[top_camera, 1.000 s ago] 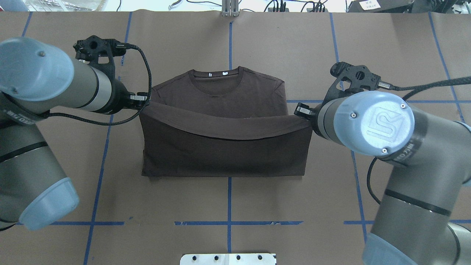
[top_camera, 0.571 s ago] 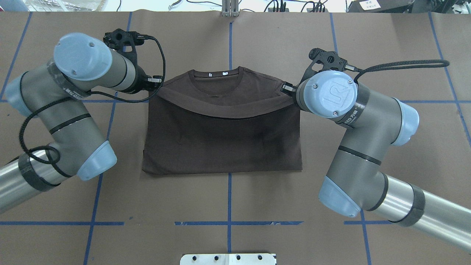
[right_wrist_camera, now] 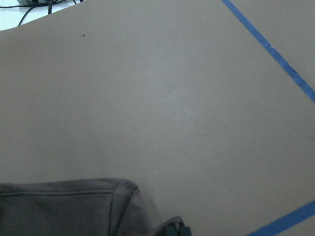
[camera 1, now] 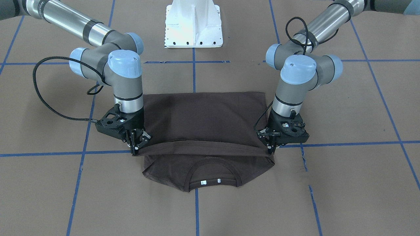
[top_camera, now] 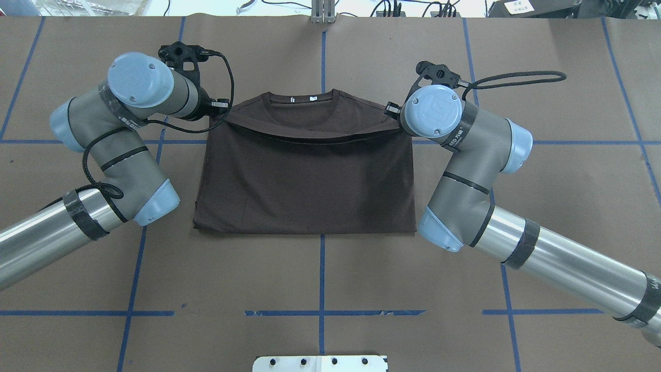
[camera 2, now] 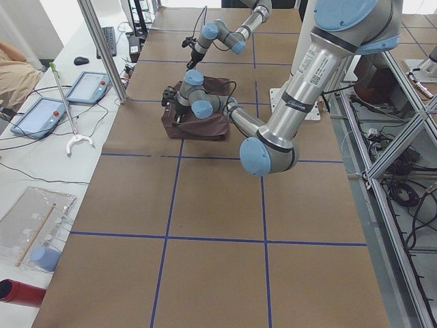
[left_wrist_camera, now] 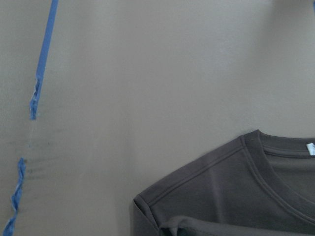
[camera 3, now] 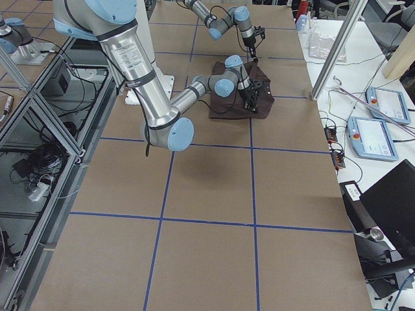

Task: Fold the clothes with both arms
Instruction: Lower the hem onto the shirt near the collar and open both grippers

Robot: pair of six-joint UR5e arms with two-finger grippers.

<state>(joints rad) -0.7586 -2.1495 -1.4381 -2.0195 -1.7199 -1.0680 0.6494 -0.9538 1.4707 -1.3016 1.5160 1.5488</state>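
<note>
Find the dark T-shirt [top_camera: 310,175] folded over on the desk [top_camera: 232,279], centred, upper edge held up just short of the collar [camera 1: 210,181]. See from the front left pincer [camera 1: 271,149] and right pincer [camera 1: 135,148] each clamped on a corner of that edge, wrists slanting down. Cannot make out the fingertips from overhead; get mostly shoulder and desk from wrist cameras.

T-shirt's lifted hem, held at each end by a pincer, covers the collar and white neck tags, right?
Not quite. The hem, held by the left pincer and right pincer, stops short: the collar and neck tags lie uncovered, as the front-facing view shows.
</note>
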